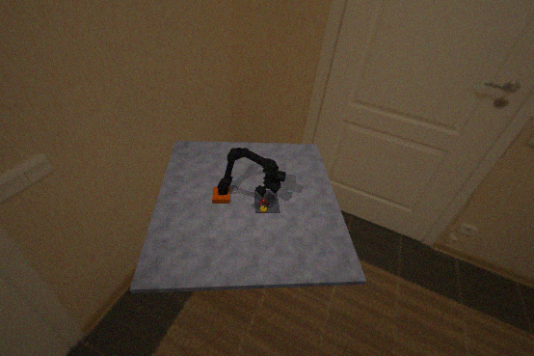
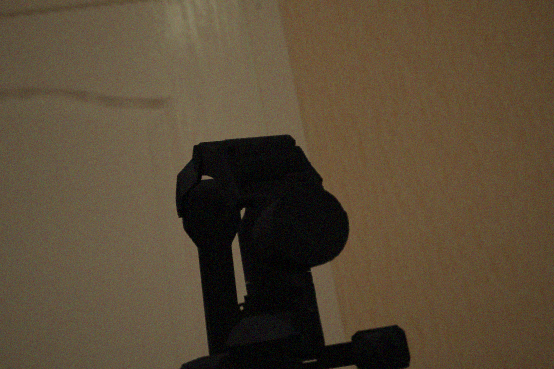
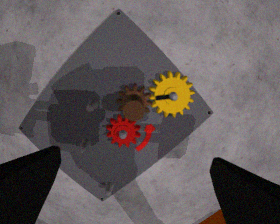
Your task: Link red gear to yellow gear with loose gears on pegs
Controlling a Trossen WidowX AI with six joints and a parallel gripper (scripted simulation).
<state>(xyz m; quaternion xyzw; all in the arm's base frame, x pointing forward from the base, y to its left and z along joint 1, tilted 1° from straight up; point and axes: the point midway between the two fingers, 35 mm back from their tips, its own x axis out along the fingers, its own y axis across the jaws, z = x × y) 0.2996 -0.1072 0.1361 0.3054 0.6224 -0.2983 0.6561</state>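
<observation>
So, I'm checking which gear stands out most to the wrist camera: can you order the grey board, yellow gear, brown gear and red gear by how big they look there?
1. Grey board
2. Yellow gear
3. Brown gear and red gear: too alike to rank

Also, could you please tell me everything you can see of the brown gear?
The brown gear sits on the grey board, between the red gear and the yellow gear. It is a dull, matte brown, perhaps plastic, with pointed teeth around its rim and a round, raised knob that hides any peg under it. Its teeth appear to meet those of both neighbours, though whether it is fully seated is hard to tell. The open gripper is not holding it.
</observation>
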